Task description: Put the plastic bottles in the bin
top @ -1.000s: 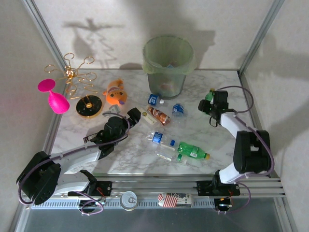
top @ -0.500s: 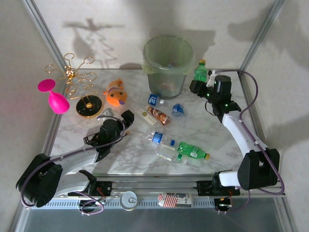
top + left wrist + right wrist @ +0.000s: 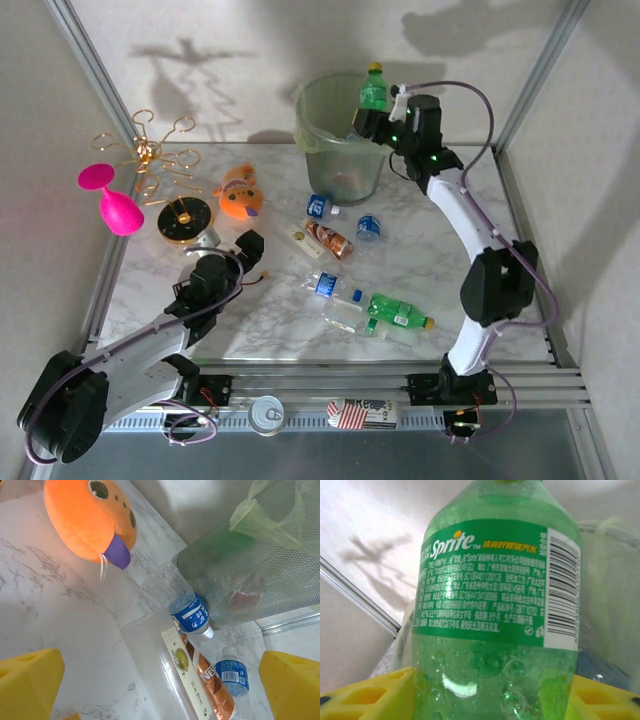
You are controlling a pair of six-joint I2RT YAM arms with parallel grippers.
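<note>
R claw (image 3: 374,120) gripping green bottle (image 3: 373,91) — upright above bin (image 3: 335,160) rim, L claw (image 3: 249,246) wide

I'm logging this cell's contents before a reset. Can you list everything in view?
Bin: one, pale green, bagged, back centre of the table.
Green bottle: one, held above the bin's rim.
Loose bottles: about seven, clear, green and amber, lying in front of the bin.
Plush toy: one, orange, left of the bin.
Wine glass: one, pink, far left.
Wire rack: one, gold, beside the glass.
Can: one, silver top, front rail, beside a flattened red-striped item.
Right arm: jaws shut on the green bottle.
Left arm: jaws open, low over the table.
</note>
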